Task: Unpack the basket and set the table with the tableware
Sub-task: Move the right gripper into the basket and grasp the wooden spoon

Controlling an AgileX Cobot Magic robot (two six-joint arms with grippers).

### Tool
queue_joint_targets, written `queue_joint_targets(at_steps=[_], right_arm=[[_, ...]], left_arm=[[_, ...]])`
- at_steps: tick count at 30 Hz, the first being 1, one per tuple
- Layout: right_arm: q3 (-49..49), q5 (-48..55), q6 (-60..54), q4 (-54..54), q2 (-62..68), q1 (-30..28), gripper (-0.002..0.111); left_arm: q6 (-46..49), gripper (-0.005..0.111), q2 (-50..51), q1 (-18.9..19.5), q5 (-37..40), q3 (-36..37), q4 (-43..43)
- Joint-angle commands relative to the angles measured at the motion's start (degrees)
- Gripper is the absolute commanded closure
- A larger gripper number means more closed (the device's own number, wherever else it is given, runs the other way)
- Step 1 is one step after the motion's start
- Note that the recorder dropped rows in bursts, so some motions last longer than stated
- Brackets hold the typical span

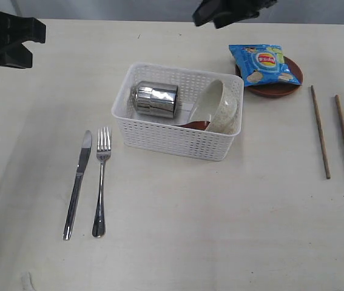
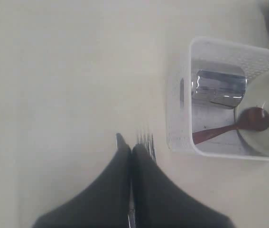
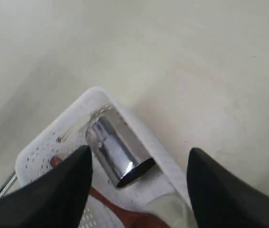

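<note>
While the right gripper hangs with its jaws wide apart and empty, we see the left gripper with jaws pressed together, holding nothing; the white lattice plastic basket stands on the pale cream table, the shiny steel cup lying inside.

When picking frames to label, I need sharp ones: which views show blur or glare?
Exterior view: sharp, evenly lit, glare bands on the steel cup. Left wrist view: soft overall, the left pincer a blurred dark mass. Right wrist view: right pincer blurred, cup streaked with highlights.
</note>
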Motion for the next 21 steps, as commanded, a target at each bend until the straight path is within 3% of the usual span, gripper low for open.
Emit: queue_joint_targets(at_steps=[1, 10, 21], right_arm=[[-2.16, 2.03, 3.13, -12.80, -1.32, 8.64, 0.052], [-2.16, 5.23, 12.78, -35.63, -3.29, 22.26, 0.052], [-0.33, 6.86, 16.45, -37.66, -3.34, 23.43, 0.052]], left_arm=[[0.04, 0.107, -0.08, 0.14, -0.56, 0.42, -0.75], [0.02, 0.107, -0.08, 0.14, -0.07, 0.42, -0.75], [0.02, 0.107, -0.08, 0.14, 0.29, 0.42, -0.86]])
